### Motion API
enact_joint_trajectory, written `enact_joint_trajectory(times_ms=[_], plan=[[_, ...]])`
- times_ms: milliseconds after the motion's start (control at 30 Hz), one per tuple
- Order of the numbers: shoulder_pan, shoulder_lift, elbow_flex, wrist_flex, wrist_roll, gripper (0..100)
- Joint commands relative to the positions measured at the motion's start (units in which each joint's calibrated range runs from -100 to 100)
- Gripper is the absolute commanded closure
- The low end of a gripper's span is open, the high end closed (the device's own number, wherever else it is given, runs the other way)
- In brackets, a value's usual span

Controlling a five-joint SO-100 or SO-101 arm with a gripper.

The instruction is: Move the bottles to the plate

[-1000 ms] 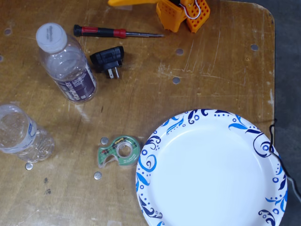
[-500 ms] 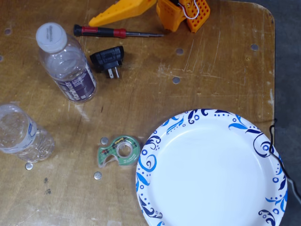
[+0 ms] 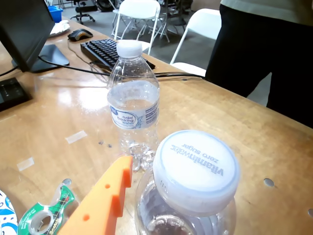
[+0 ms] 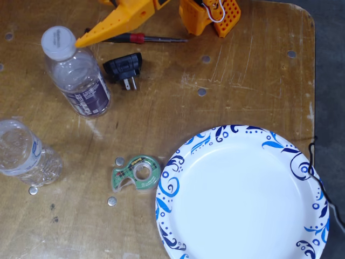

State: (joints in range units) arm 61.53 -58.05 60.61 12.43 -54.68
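The bottle with the white cap point(image 4: 58, 42) and dark purple label point(image 4: 86, 97) stands upright at the upper left of the fixed view. In the wrist view its cap point(image 3: 195, 169) fills the bottom centre. The bottle with the pale bluish-white label point(image 4: 24, 154) stands at the left edge, and also behind in the wrist view point(image 3: 133, 105). The white plate with a blue pattern point(image 4: 178, 178) lies at the lower right, with nothing on it. My orange gripper point(image 4: 86, 27) is open. One finger point(image 3: 105, 196) lies right beside the purple bottle's cap; the other jaw is barely in view.
A green tape dispenser point(image 4: 135, 174) lies just left of the plate. A black plug adapter point(image 4: 125, 68) and a red-handled screwdriver point(image 4: 137, 38) lie under the arm. Keyboard point(image 3: 105, 49), monitor point(image 3: 24, 29) and a standing person point(image 3: 274, 54) are beyond the bottles.
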Motion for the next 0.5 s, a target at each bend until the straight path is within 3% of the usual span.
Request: enact_joint_trajectory(times_ms=[0, 467], plan=[[-0.5, 1.6, -3.6, -2.4, -0.4, 56], [-0.7, 11.0, -3.8, -13.6, -0.3, 56]])
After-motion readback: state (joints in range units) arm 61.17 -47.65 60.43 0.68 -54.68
